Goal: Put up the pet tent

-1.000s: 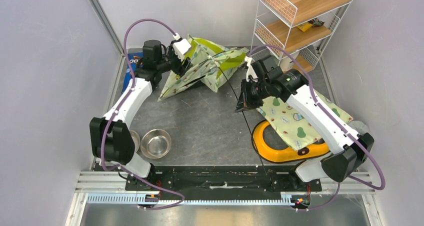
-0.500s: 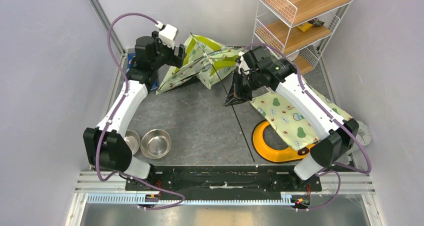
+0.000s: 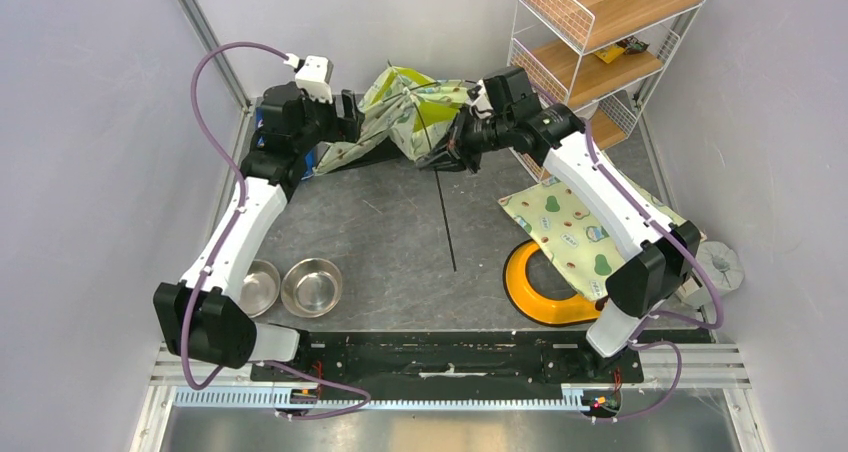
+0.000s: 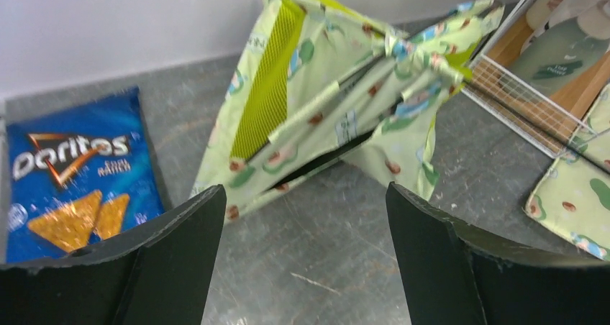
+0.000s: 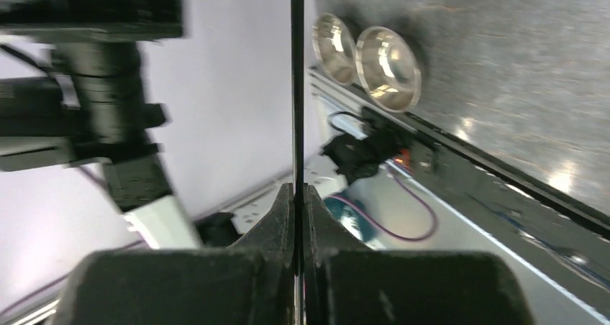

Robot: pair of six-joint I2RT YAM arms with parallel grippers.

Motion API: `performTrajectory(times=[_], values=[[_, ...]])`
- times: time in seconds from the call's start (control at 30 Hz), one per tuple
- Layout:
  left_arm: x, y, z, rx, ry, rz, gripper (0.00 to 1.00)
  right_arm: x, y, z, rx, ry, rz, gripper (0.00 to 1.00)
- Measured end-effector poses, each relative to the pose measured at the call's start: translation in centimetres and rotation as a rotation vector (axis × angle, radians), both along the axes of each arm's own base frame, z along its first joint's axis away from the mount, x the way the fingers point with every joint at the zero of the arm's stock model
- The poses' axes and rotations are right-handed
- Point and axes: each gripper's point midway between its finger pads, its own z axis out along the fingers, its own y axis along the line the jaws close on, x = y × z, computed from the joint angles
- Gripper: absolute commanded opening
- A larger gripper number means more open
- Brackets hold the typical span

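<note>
The pet tent sags half-collapsed at the back of the table, pale green with avocado print and lime lining. My left gripper hangs open just left of it; in the left wrist view the left gripper has only bare table between its fingers and the tent lies ahead of them. My right gripper is at the tent's right side, shut on a thin black pole that slants down toward the table's middle. In the right wrist view the pole runs straight out of the right gripper.
A blue Doritos bag lies left of the tent. Two steel bowls sit near the left arm's base. A flat mat of matching print rests on a yellow ring-shaped object. A wire shelf stands back right.
My left gripper opened wider and moved a little up and to the left. My right arm swung toward the back with the pole, up to the tent, which shifted and bunched.
</note>
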Motion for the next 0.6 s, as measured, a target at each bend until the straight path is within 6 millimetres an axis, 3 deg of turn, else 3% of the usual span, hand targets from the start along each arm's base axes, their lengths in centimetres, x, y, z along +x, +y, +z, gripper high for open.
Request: performTrajectory(times=[0.17,0.23,0.37,0.6], values=[[-0.9,0.2,-3.1,-0.029,0.107,0.029,0.87,2.2,1.7,3.3,0.123,0.031,-0.08,0.0],[-1.2,0.3,-3.5,-0.034,0.123,0.034,0.87,2.9,2.2,4.7,0.16,0.029,-0.099,0.0],[-2.0,0.7,-2.2,-0.044,0.097,0.053,0.87,3.1,2.4,6.0,0.198,0.035,-0.116,0.0],[-2.8,2.0,0.1,-0.045,0.034,0.116,0.87,3.4,2.5,6.5,0.238,0.06,-0.166,0.0]])
